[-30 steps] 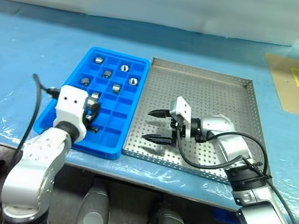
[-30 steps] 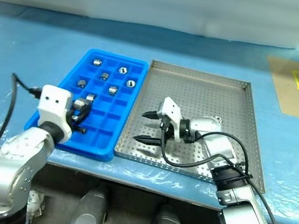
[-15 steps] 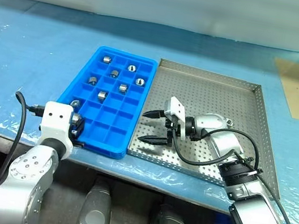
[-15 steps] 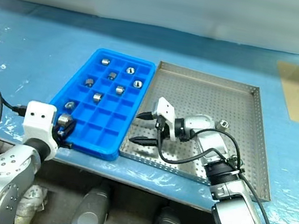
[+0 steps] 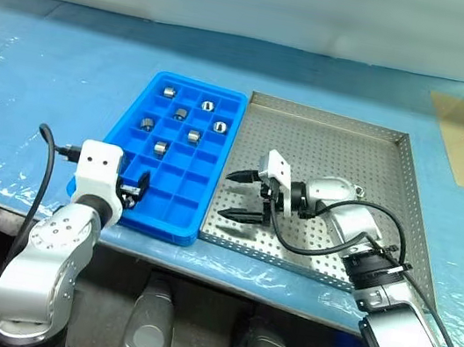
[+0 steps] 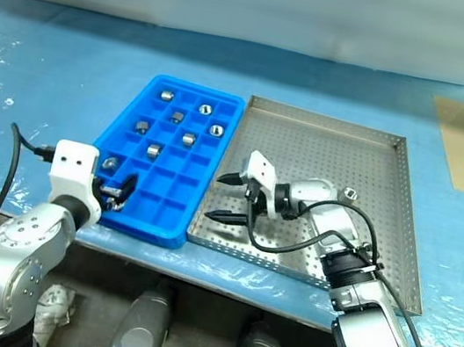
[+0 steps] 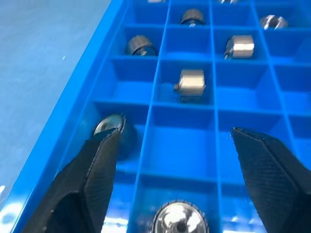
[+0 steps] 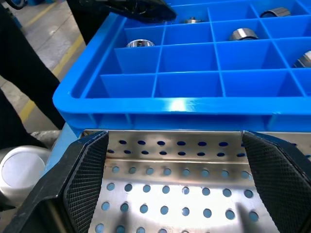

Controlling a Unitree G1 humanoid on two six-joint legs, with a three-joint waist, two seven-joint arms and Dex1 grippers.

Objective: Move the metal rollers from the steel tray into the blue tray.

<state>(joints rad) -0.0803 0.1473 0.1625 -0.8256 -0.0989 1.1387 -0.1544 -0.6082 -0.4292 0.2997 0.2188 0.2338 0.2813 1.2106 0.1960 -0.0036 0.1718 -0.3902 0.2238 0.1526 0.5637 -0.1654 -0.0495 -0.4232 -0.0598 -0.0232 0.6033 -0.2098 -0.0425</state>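
Blue tray [image 5: 196,192]: near corner under left gripper [image 5: 132,188], fingers apart, empty.
Steel tray [image 5: 381,243]: left rim touching blue tray; right gripper [image 5: 238,195] beside it, spread wide, empty.

No readable text, label or number anywhere (trays and table included)

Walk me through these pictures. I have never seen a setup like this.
A two-armed humanoid robot stands at a table covered in blue sheeting. Two pictures come from its head, looking down; two come from cameras on its wrists, looking along the black fingers. On the table lie a blue tray of small compartments and, beside it, a perforated steel tray. Several metal rollers already sit in the blue tray; one more lies in the steel tray. The left gripper hovers open over the blue tray's near corner. The right gripper is open over the steel tray. Neither holds anything.
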